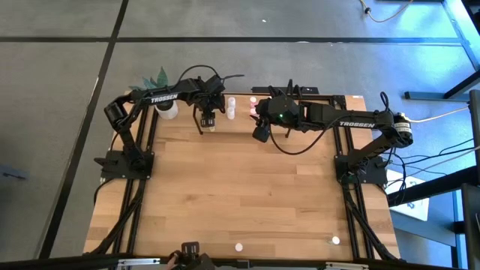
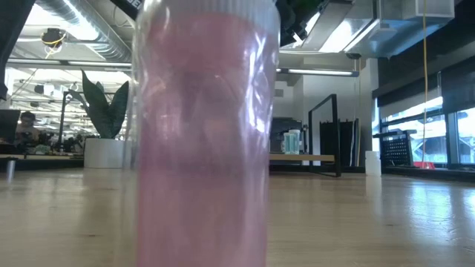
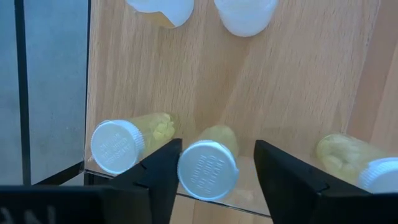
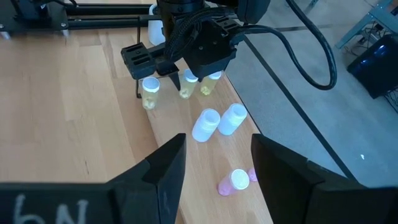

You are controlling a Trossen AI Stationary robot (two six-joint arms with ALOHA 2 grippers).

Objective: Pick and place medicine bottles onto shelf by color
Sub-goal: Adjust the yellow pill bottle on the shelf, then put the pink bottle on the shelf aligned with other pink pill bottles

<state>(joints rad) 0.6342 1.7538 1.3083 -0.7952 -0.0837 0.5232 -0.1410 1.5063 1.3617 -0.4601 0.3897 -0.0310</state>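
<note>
Standing over the far edge of the table, the left gripper (image 1: 209, 120) hangs above the shelf (image 4: 186, 140), a light wooden board with a thin black frame at its end. Its two dark fingers (image 3: 155, 177) are spread, with the middle yellow bottle (image 3: 208, 167) upright between them; a sliver of space shows on each side of the cap, so the grip looks let go, not clamped.

That bottle is a small clear cylinder with yellowish contents and a white ribbed cap bearing raised lettering. Two more like it flank it in a row along the board: the corner yellow bottle (image 3: 121, 143) near the black frame, and the third yellow bottle (image 3: 354, 162) on the other side. Beyond them two white bottles (image 4: 217, 121), milky and capped in white, stand upright on the board just beside each other. Further along stands a pink bottle (image 4: 233, 182), also upright.

The right gripper (image 1: 261, 133) waits near the shelf, its fingers apart and holding nothing.

Up close to the table-level camera stands another pink bottle (image 2: 204, 133), translucent and rosy. Two small pale bottles (image 1: 238, 246) sit well apart at the near edge.
</note>
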